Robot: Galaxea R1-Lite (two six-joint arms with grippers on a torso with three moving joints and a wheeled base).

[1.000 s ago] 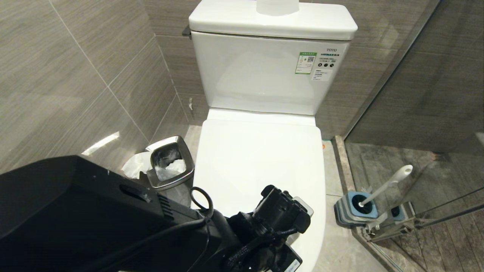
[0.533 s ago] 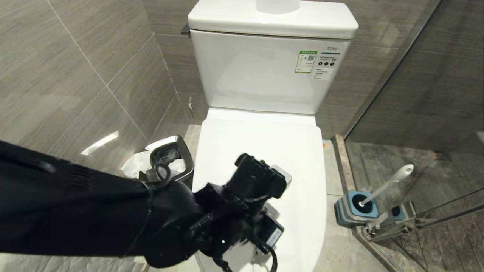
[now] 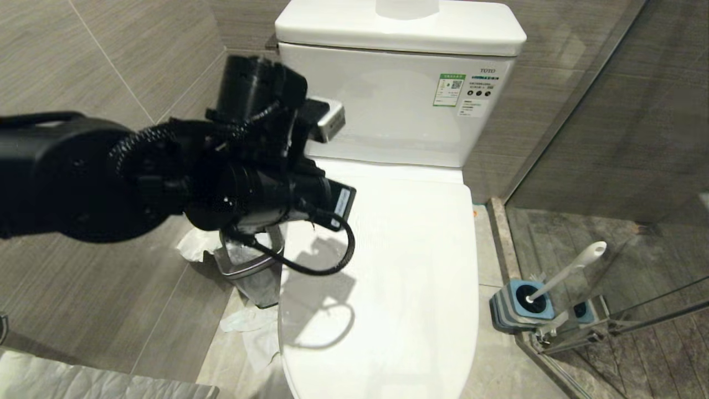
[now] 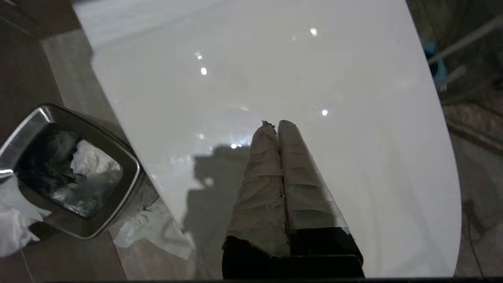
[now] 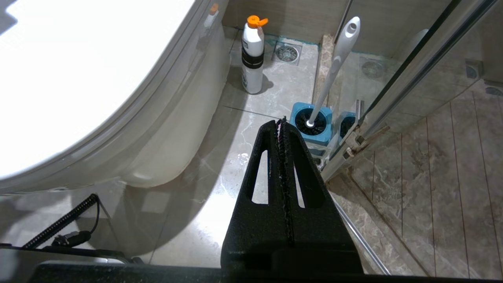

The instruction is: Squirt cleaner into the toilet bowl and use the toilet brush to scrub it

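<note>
Toilet brush (image 5: 334, 67) is standing in its blue holder (image 5: 312, 125) on the floor, just past the tips of your right gripper (image 5: 283, 122), whose jaws are pressing together with nothing between them. You are seeing a white bottle with an orange cap (image 5: 252, 55) standing farther off beside the toilet base. Your left gripper (image 4: 275, 125) is hanging above the closed white lid (image 4: 353, 118), jaws shut and empty, taped fingers (image 4: 259, 177) touching each other. Steel bin (image 4: 70, 173) is sitting off to their side, beside the toilet.
</note>
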